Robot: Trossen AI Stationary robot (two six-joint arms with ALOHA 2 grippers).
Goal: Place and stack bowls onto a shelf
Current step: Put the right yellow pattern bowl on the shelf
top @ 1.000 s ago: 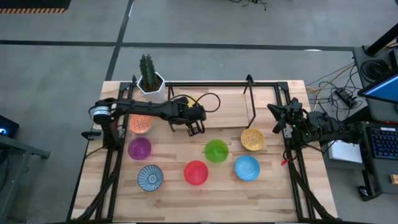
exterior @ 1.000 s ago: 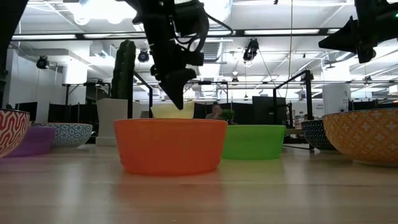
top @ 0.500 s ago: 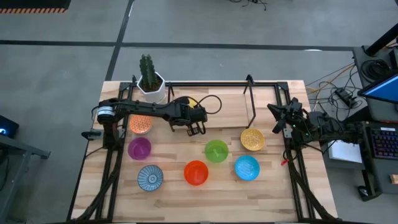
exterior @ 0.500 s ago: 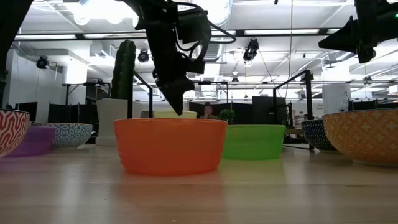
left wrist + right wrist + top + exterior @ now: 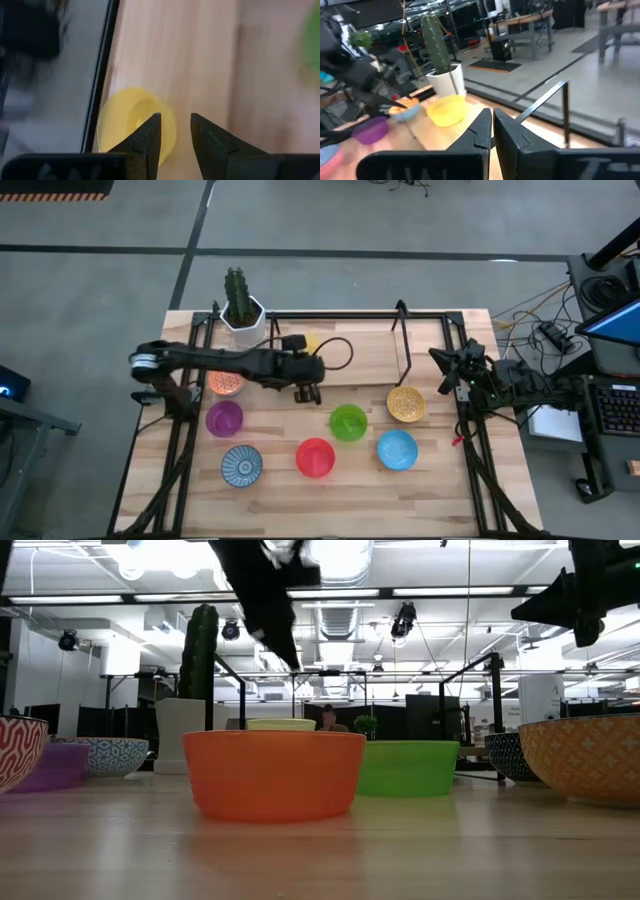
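While spread across a wide counter (image 5: 430, 480), seven bowls wait in the open and one sits at the back. Shelf is a wooden board with black brackets (image 5: 405, 345) at the far edge. Left arm stretched over the middle, its gripper (image 5: 305, 393) above bare wood, fingers (image 5: 150, 137) parted and empty in the wrist view, yellow bowl (image 5: 131, 122) just beyond them by the black rail. Right gripper (image 5: 492, 131) parked at the right edge, pressed shut, holding nothing. In front: green (image 5: 348, 422), gold-speckled (image 5: 406, 404), blue (image 5: 397, 449), orange-red (image 5: 315, 457), patterned (image 5: 241, 466), purple (image 5: 224, 418), and a red-patterned bowl (image 5: 226, 380) partly under the arm.

Likely trouble: swinging low toward the next bowl and clipping green or orange-red, both near the gripper. Also pinching a thin rim off-centre, tipping the bowl on lift. Yellow bowl close to the rail, so easily nudged.
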